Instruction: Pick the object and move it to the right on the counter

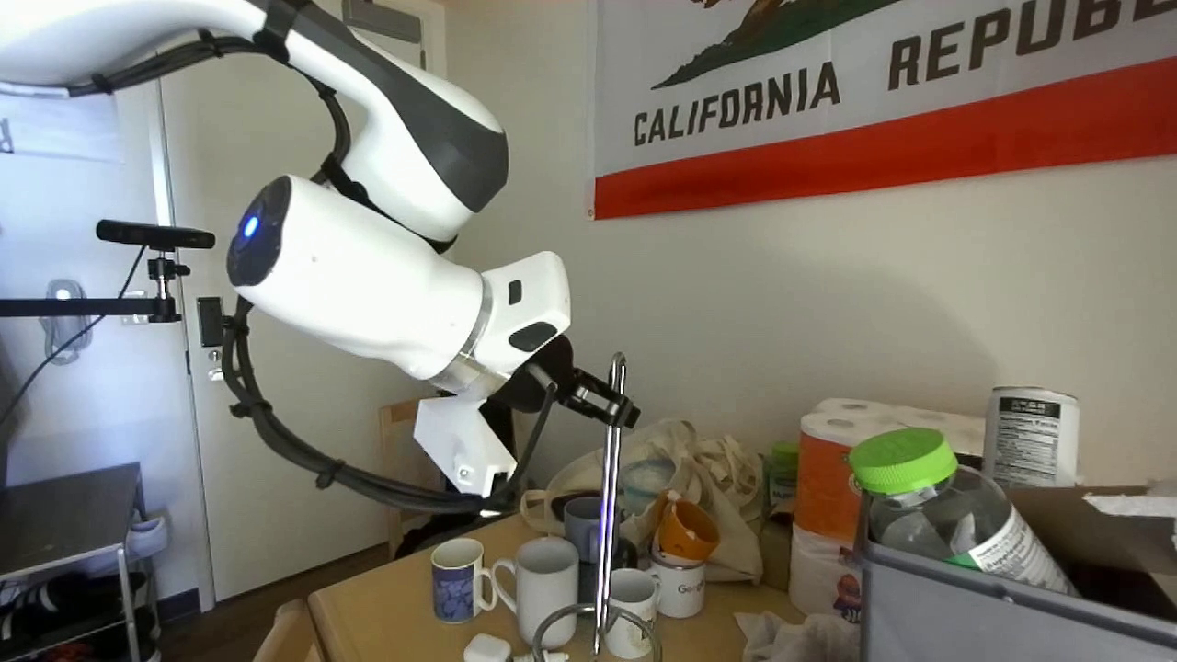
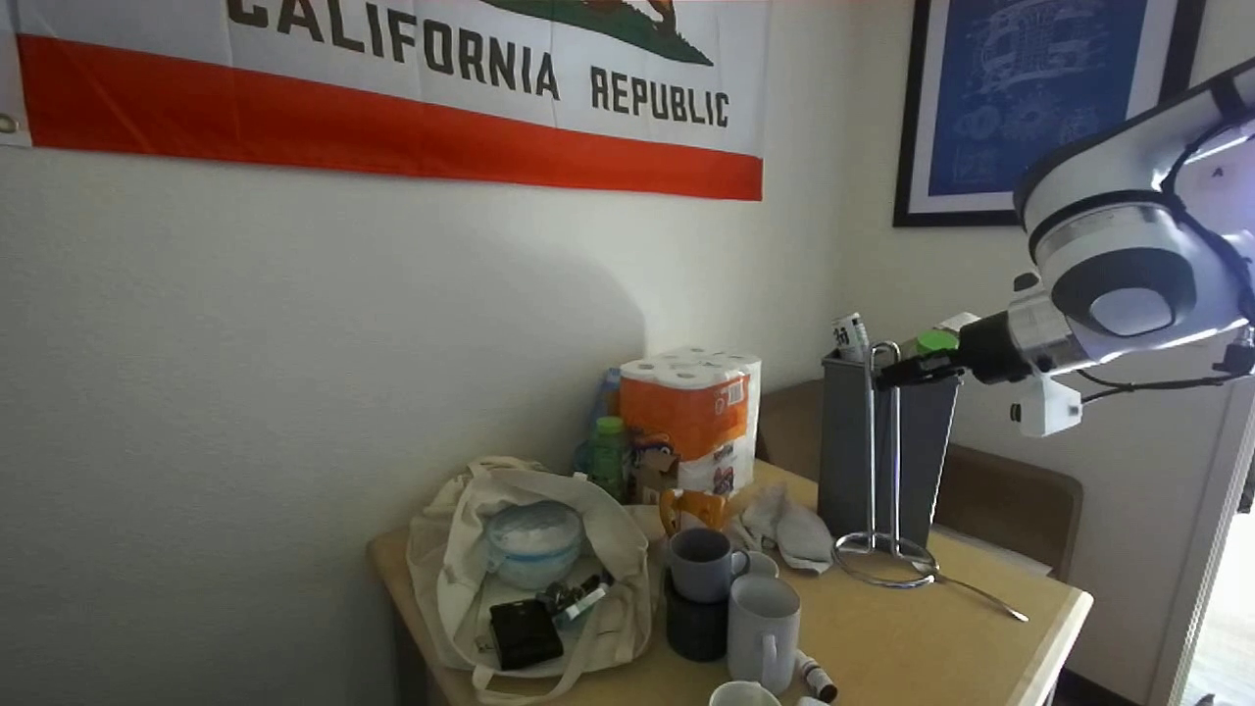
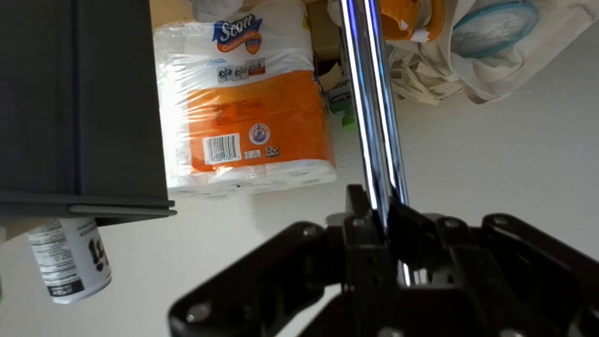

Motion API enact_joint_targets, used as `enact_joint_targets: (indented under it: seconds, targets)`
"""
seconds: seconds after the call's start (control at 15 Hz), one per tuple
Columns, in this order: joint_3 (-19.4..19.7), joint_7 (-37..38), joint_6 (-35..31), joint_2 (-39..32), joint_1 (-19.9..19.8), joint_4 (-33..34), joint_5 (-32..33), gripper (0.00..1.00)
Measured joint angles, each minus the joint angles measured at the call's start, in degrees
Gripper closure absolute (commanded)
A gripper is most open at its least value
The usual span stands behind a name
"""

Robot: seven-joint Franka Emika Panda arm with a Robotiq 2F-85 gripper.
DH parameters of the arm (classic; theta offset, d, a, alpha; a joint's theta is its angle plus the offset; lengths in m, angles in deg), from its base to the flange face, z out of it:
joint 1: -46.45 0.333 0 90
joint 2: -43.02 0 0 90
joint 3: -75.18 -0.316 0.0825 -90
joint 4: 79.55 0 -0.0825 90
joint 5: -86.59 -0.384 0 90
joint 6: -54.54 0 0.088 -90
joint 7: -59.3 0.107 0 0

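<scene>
Low at the right in an exterior view, tan counter [image 2: 941, 647]: where the task wants our load, farther to the right.
Chrome wire stand [image 1: 610, 501]: rising from bottom centre in an exterior view, likely a paper-towel holder; we judge it fairly light, stiff, slick, hard to break.
Black claw [image 3: 378, 206]: just right of and below centre in the wrist view, clamped on the stand's twin uprights [image 3: 360, 93].
Base ring [image 2: 886, 583]: lower right, beneath the claw; we cannot tell whether it touches the counter. With our hold so high, it may swing.
Top loop [image 2: 884, 345]: just above our hold; we would squeeze both uprights squarely below it, lest polished metal twist.
</scene>
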Motion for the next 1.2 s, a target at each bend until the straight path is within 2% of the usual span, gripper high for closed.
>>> enact_joint_targets:
  seconds: [0.33, 0.6, 0.8, 1.2]
  targets:
    - [0.0, -14.5, 4.7, -0.9, -3.4, -2.8, -11.1, 0.98]
    - [0.0, -22.5, 10.3, -4.3, -4.7, -3.9, -17.8, 0.98]
    - [0.1, -26.1, 14.3, -8.2, -5.4, -4.0, -20.3, 0.98]
    - [0.2, -27.4, 19.8, -11.8, -5.5, -3.2, -20.9, 0.98]
